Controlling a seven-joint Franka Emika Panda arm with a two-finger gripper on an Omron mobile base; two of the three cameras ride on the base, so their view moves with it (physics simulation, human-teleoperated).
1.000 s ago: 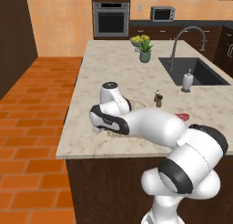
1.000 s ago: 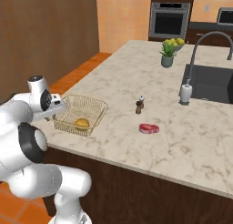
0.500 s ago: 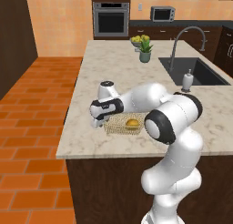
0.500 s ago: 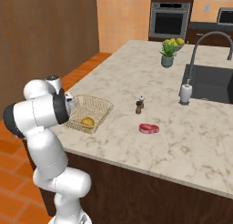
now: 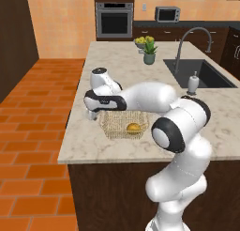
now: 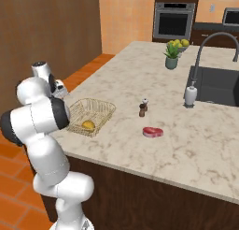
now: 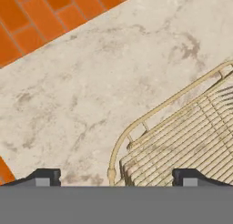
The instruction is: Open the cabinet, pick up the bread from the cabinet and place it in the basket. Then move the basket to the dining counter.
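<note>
The tan wire basket point(image 5: 107, 127) rests near the left edge of the beige speckled dining counter point(image 5: 117, 70). Inside it lies the bread point(image 5: 134, 127), a small golden bun, toward the basket's near side point(image 6: 88, 125). My gripper point(image 5: 92, 114) hangs just over the basket's left corner, open, with nothing between its fingers. In the hand view the gripper point(image 7: 117, 178) straddles the basket's corner rim point(image 7: 154, 110) with its tips wide apart, above the counter point(image 7: 91, 82). From the right the gripper point(image 6: 59, 90) sits left of the basket point(image 6: 106, 111). The cabinet is in view behind the sink.
A pepper shaker point(image 6: 142, 107) and a red steak point(image 6: 152, 132) lie right of the basket. Farther back are a soap dispenser point(image 6: 189, 94), the sink point(image 6: 219, 84) with its faucet, and a potted plant point(image 6: 172, 56). The counter edge runs close beside the basket, over brick floor point(image 5: 33, 98).
The gripper has gone from shut to open, letting go of the basket's rim. The arm has swung into a different pose. The basket stays on the counter.
</note>
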